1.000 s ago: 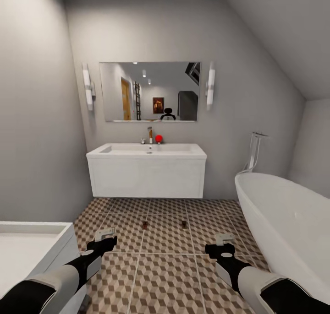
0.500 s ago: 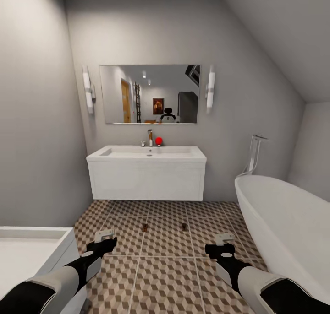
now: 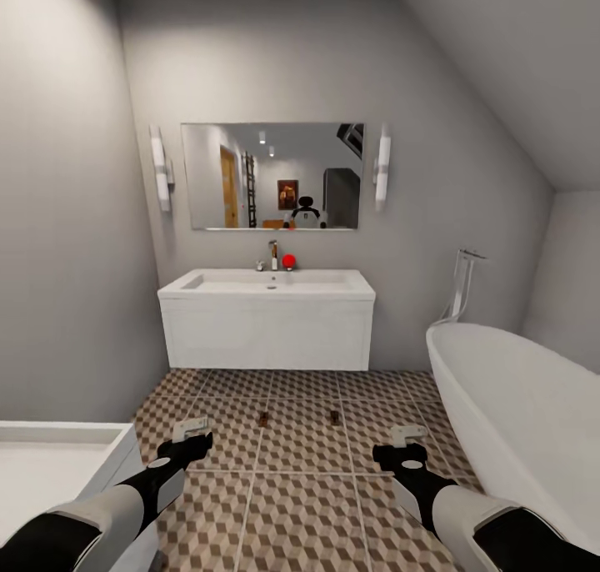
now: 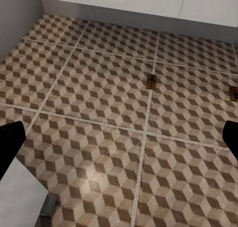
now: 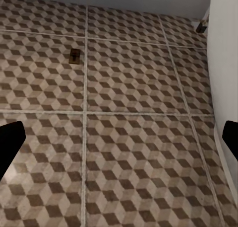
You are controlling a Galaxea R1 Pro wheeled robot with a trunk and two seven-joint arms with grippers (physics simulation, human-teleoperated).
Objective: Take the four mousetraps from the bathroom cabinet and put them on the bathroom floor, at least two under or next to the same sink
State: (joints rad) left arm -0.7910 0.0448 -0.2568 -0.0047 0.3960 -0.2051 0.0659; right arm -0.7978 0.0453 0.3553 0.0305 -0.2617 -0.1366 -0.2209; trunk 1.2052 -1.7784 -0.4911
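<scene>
Two mousetraps lie on the cube-patterned bathroom floor [image 3: 300, 505] in front of the sink [image 3: 267, 282], one [image 3: 264, 419] left of the other [image 3: 334, 417]. Both are small tan boards with dark metal parts. The left wrist view catches them too, one [image 4: 152, 81] near a grout line and one [image 4: 233, 91] at the frame's edge. A single mousetrap [image 5: 75, 55] shows in the right wrist view. My left gripper [image 3: 190, 439] and right gripper [image 3: 408, 443] hover high over the tiles, short of the traps. Both are open with nothing between the fingers [image 4: 10, 147] [image 5: 10, 147]. The cabinet is out of view.
An oval white bathtub [image 3: 517, 405] fills the right side, its wall [image 5: 223, 63] close to my right gripper. A white fixture [image 3: 50, 464] sits at the lower left beside my left arm. The white vanity [image 3: 267, 330] hangs on the far wall under a mirror [image 3: 273, 176].
The whole picture has slid slightly downward, so the camera has moved. The arms hold the same pose and the two mousetraps stay where they lay.
</scene>
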